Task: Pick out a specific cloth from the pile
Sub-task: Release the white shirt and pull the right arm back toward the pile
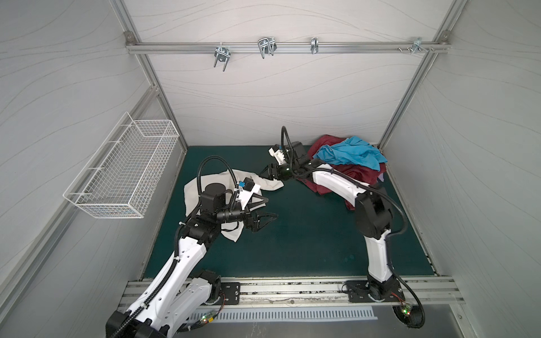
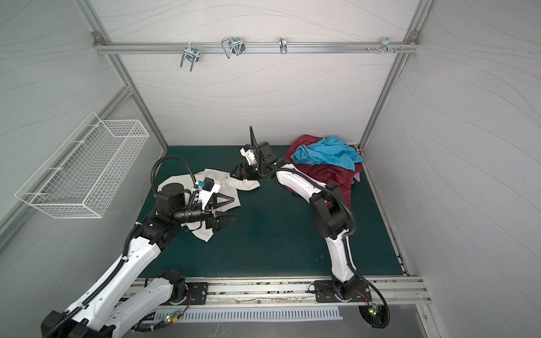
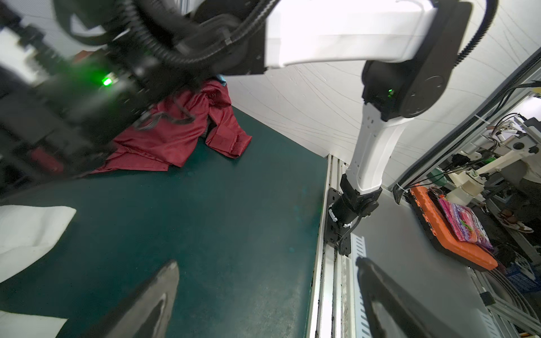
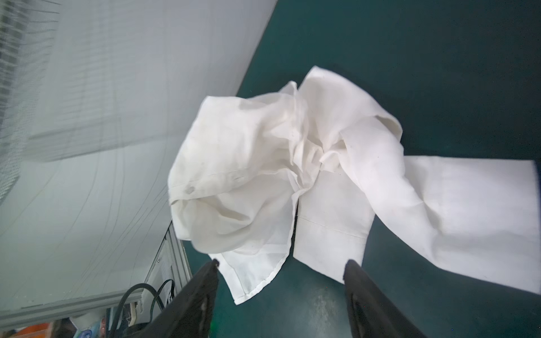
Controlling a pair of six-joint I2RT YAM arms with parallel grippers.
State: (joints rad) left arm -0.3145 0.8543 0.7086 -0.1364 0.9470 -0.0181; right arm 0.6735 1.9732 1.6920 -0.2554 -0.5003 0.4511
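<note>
cloth point(image 4: 248, 164) crumpled, just ahead of right gripper point(image 4: 282, 263)

This is looking like a robotics lab: aluminium framing point(image 1: 292, 46) and white panels point(image 1: 263, 96) are enclosing the counter point(image 1: 307, 234), another robot arm point(image 3: 480, 169) standing outside.

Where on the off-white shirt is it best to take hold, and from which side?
Probably the cuff: it sticks out flat from the bunched middle of the shirt, its free edge facing the open right gripper. Approach low along the mat from that side.
</note>
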